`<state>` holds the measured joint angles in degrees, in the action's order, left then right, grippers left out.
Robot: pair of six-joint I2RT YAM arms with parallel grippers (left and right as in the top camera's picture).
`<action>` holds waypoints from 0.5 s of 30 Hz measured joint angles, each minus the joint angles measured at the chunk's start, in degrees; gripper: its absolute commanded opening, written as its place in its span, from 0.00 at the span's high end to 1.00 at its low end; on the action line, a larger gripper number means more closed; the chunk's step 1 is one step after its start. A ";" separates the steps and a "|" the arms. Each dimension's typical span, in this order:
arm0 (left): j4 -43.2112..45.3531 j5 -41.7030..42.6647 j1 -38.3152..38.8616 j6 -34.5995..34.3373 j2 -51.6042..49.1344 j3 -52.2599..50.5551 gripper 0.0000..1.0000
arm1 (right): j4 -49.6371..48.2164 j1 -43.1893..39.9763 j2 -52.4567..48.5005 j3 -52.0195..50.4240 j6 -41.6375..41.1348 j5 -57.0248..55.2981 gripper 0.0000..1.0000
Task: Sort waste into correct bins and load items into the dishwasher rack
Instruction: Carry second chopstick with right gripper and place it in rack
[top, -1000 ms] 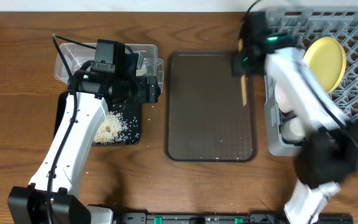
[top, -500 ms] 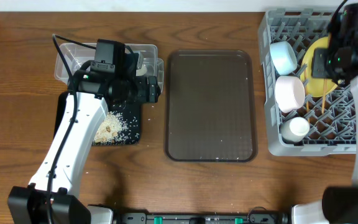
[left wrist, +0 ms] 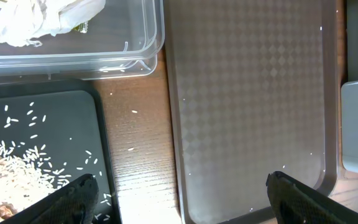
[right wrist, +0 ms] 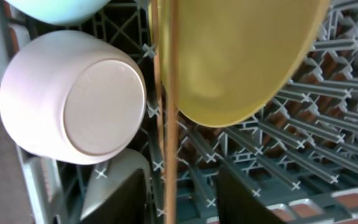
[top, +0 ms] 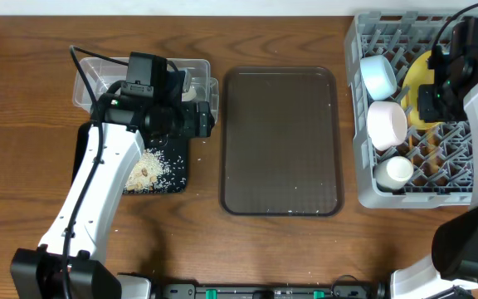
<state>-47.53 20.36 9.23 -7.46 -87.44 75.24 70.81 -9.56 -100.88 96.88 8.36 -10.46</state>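
Note:
My right gripper (top: 434,104) (right wrist: 182,186) hangs over the grey dishwasher rack (top: 463,178) (right wrist: 328,124). Its jaws are open, and one of the wooden chopsticks (right wrist: 171,112) stands between them with a gap on each side, leaning by the pale yellow plate (top: 417,75) (right wrist: 241,56). The rack also holds the light blue bowl (top: 378,73), the white bowl (top: 387,123) (right wrist: 73,96) and the white cup (top: 392,171). My left gripper (top: 206,120) (left wrist: 182,193) is open and empty. The clear tub (top: 90,75) (left wrist: 142,37) holds the white scrap (left wrist: 36,18) and a bit of wrapper (left wrist: 79,26). Rice (top: 152,170) (left wrist: 17,168) lies in the black tray (top: 177,166).
The dark brown serving tray (top: 280,141) (left wrist: 247,93) lies in the middle of the wooden table between the bins and the rack. A few loose rice grains (left wrist: 132,112) lie on the wood beside the black tray.
My right arm swung from the serving tray's far right edge to over the rack, carrying one chopstick there, then shifted slightly nearer. The left arm has not moved.

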 measured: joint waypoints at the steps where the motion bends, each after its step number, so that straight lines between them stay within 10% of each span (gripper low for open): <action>1: 0.02 0.00 0.00 0.00 0.00 0.00 0.11 | -0.04 0.00 -0.13 -0.02 0.13 -0.09 0.59; 12: 0.02 0.00 0.00 0.00 0.00 0.00 0.10 | -0.04 0.02 -0.09 0.04 0.04 3.37 0.63; 15: 0.00 0.00 0.00 0.00 0.00 0.00 0.10 | 0.02 0.17 0.85 0.72 -0.11 8.44 0.36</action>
<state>-47.53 20.36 9.23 -7.46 -87.44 75.24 70.83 -9.39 -100.03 97.60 8.25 -2.02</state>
